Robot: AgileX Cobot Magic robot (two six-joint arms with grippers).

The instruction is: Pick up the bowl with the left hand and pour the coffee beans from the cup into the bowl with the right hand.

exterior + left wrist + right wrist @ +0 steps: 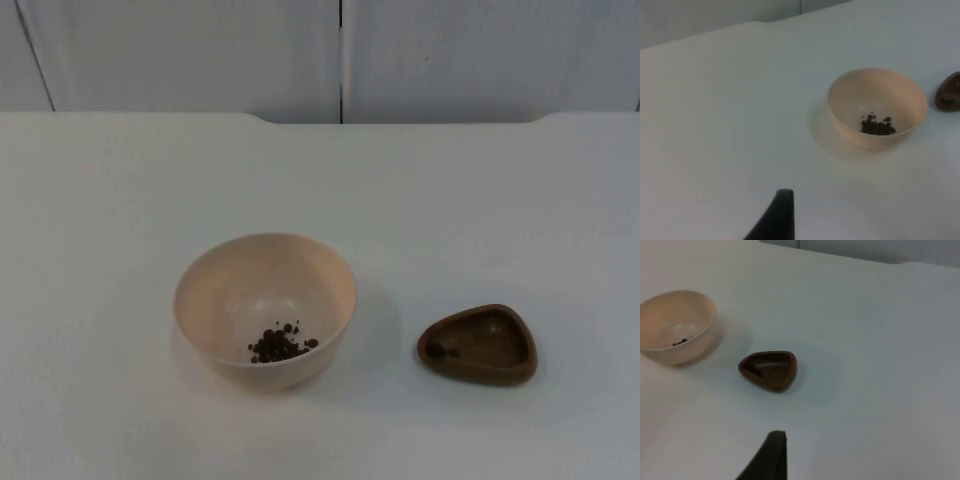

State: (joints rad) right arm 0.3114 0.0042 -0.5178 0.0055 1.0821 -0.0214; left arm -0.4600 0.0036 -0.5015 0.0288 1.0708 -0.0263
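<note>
I am seeing the cream bowl [265, 308] sitting on the white bench [120, 200], coffee beans [279, 344] inside, well ahead of my left pincer [776, 220]. The brown cup [768, 370] is lying just ahead of my right pincer [771, 460]. I cannot tell either pincer's state.

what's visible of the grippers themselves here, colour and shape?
Little. In each wrist view one fingertip stands up from the edge: the left gripper's fingertip and the right gripper's fingertip. Both are matte black, narrow, tapering upward to a blunt, squared-off tip, without markings. Whether the fingers are open or shut cannot be told.
</note>
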